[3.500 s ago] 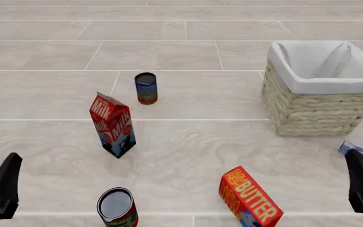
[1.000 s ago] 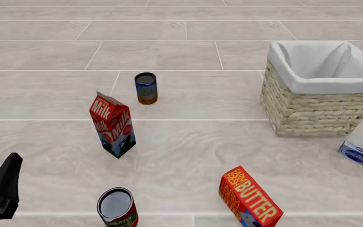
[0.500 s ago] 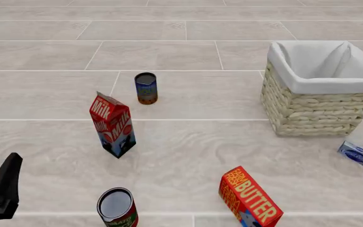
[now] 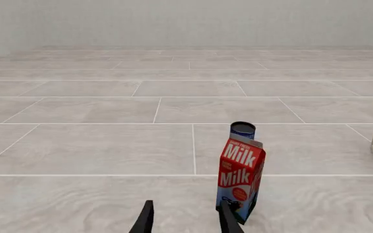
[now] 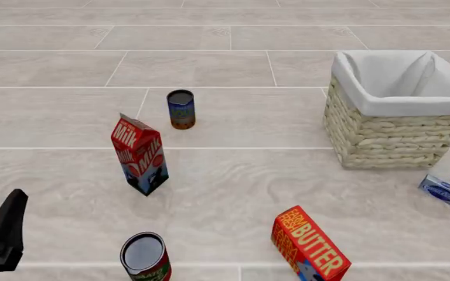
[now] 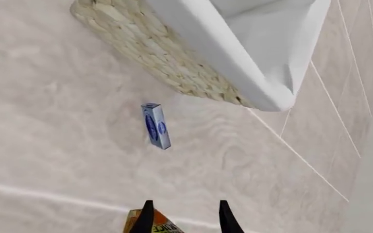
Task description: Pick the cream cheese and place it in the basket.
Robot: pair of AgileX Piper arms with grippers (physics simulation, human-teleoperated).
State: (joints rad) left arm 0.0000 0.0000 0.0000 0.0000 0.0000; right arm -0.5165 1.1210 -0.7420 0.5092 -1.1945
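Right gripper: out of the front view; in its own wrist view two dark fingertips stand apart with nothing between them, high above the table.
Left gripper: fingers parted and holding nothing, low over the table at the near left; in the front view only its dark body shows at the near left edge.
Cream cheese: lies on the table at the right edge, just nearer than the basket's near right corner and apart from it; the right wrist view shows it clear of the fingertips, with its dark blue oval visible.
Basket: far right, upright, white cloth lining folded over its rim; its inside shows only lining.
Butter box: near centre-right, tilted, well left of the cream cheese.
Milk carton: left of centre, upright, just ahead of the left gripper's fingers.
Blue can: beyond the milk carton, upright.
Red-labelled can: near edge, left of the butter box, top facing up.
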